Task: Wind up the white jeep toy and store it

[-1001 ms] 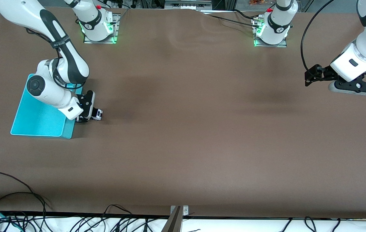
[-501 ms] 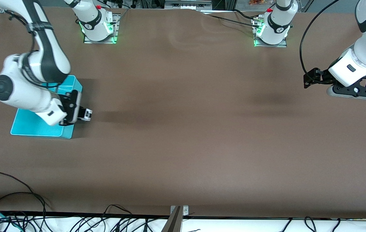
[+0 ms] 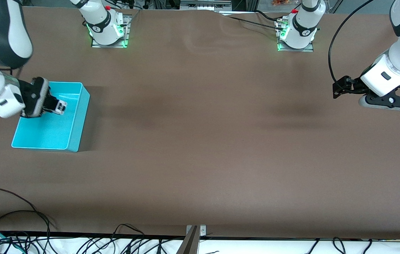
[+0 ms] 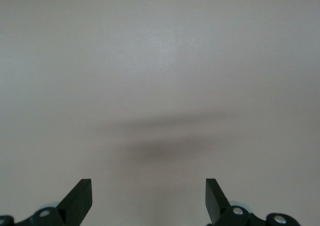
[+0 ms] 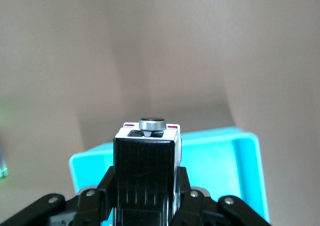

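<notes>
brown table [image 3: 200, 141] | right gripper [image 3: 59, 106] jaws pinch white jeep toy [image 5: 147, 146] (over cyan bin [image 3: 76, 116]) | left gripper [image 4: 149, 198] jaws spread, waiting

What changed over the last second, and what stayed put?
The right gripper, shut on the white jeep toy, swung from the table beside the cyan bin to over its inside. The bin stayed put; the left gripper hung open, barely shifting.

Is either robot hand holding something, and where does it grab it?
The right gripper pinches the white jeep toy by its two sides over the cyan bin. The left gripper is open, holding nothing.
</notes>
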Robot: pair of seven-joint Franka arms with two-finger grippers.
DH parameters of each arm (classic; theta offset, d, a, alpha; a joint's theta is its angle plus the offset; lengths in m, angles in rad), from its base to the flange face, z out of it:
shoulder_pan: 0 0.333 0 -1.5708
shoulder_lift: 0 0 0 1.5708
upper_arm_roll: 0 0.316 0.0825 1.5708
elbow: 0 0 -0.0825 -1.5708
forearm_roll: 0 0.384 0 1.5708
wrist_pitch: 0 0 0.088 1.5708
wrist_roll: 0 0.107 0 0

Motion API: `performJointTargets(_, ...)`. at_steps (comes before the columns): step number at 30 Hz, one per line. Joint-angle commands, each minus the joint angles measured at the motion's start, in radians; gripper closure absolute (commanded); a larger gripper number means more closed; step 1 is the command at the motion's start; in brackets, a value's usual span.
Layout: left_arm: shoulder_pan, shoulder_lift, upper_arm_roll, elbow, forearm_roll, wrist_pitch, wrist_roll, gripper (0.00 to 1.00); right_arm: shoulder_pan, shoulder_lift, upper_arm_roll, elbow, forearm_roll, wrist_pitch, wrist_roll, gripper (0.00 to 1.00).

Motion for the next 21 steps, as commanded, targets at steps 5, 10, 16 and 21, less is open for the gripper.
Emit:
performJointTargets(5,-0.005,0.015,0.009,0.037,-0.009,-0.029,0.001,0.00,0.001,-0.110,-0.114,-0.273,0.008,0.163,-0.186,0.88)
performJointTargets(10,-0.005,0.015,0.009,0.037,-0.009,-0.029,0.001,0.00,0.001,-0.087,-0.155,-0.371,0.010,0.327,-0.281,0.88)
performJointTargets(16,-0.005,0.015,0.011,0.052,-0.009,-0.055,0.001,0.00,-0.001,0.006,-0.177,-0.395,0.018,0.441,-0.347,0.88)
performJointTargets(21,-0.003,0.015,0.012,0.077,-0.009,-0.076,0.001,0.00,-0.002,0.087,-0.186,-0.395,0.057,0.519,-0.415,0.88)
